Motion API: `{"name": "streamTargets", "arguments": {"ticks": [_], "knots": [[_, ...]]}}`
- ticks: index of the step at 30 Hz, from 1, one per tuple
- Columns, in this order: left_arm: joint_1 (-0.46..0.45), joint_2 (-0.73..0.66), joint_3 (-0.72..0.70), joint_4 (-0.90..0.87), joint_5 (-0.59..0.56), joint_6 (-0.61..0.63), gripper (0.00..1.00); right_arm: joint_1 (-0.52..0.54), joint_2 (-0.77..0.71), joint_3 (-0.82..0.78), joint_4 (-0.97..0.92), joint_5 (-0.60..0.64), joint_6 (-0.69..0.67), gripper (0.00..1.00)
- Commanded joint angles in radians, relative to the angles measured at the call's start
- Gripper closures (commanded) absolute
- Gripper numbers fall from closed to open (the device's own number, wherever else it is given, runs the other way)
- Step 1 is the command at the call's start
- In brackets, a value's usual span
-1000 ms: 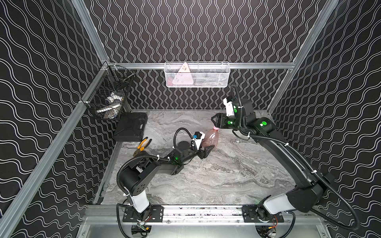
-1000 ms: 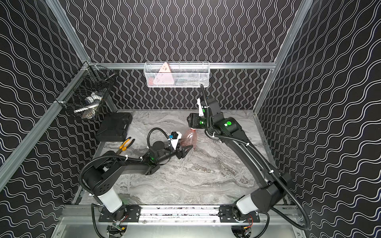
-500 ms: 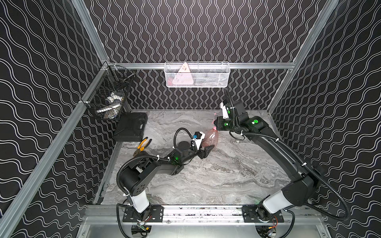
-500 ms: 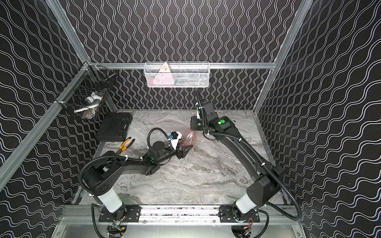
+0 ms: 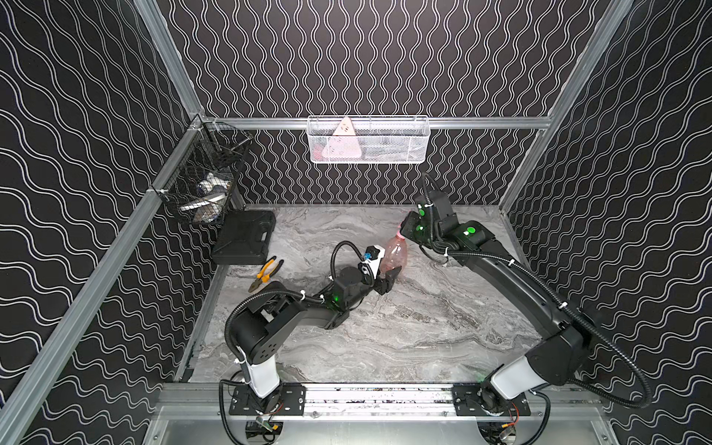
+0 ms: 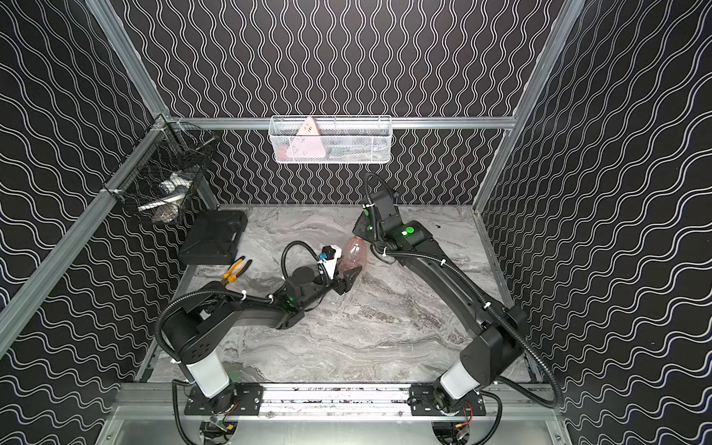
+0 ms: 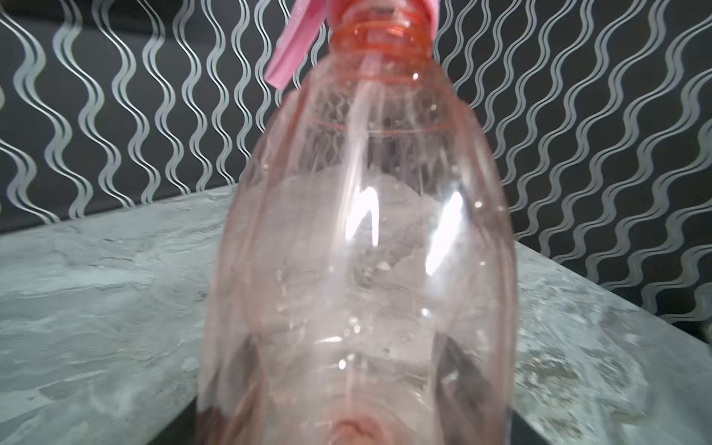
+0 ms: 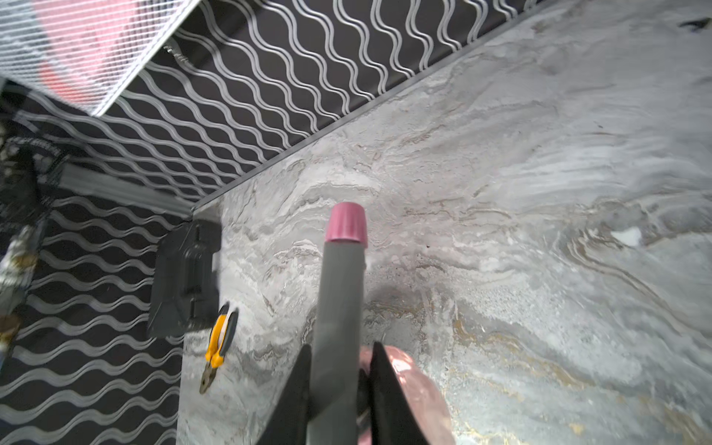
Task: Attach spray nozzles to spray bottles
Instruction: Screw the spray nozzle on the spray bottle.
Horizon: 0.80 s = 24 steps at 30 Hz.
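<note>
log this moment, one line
left gripper shut on translucent pink plastic bottle | right gripper shut on pink trigger sprayer head | neck threads showing

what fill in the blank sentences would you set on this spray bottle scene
The left hand grips the spray bottle near its ___.
The right hand holds the spray nozzle at the bottle's ___.
The pliers with ___ handles lie beside the black case.
Missing words: base; neck; yellow.

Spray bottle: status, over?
Left gripper shut on spray bottle, upright. Right gripper shut on spray nozzle at neck; threads exposed, not seated. Pliers off to the side.
</note>
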Motion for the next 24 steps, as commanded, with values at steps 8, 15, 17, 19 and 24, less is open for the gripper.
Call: {"name": "streamTargets", "arguments": {"ticks": [8, 15, 17, 19, 24], "knots": [[-0.023, -0.003, 0.01, 0.081, 0.003, 0.193, 0.62, 0.126, 0.172, 0.309, -0.479, 0.108, 0.17, 0.85], [-0.023, 0.001, -0.01, 0.104, 0.018, 0.165, 0.62, 0.147, 0.213, 0.357, -0.532, 0.126, 0.139, 0.85], [-0.023, 0.004, -0.012, 0.122, 0.013, 0.156, 0.62, 0.147, 0.188, 0.313, -0.489, 0.091, 0.166, 0.83], [-0.023, 0.002, -0.01, 0.13, 0.015, 0.15, 0.62, 0.147, 0.16, 0.286, -0.45, 0.072, 0.179, 0.78], [-0.021, -0.008, -0.016, 0.133, 0.038, 0.154, 0.62, 0.147, 0.157, 0.392, -0.524, 0.113, 0.14, 0.52]]}}
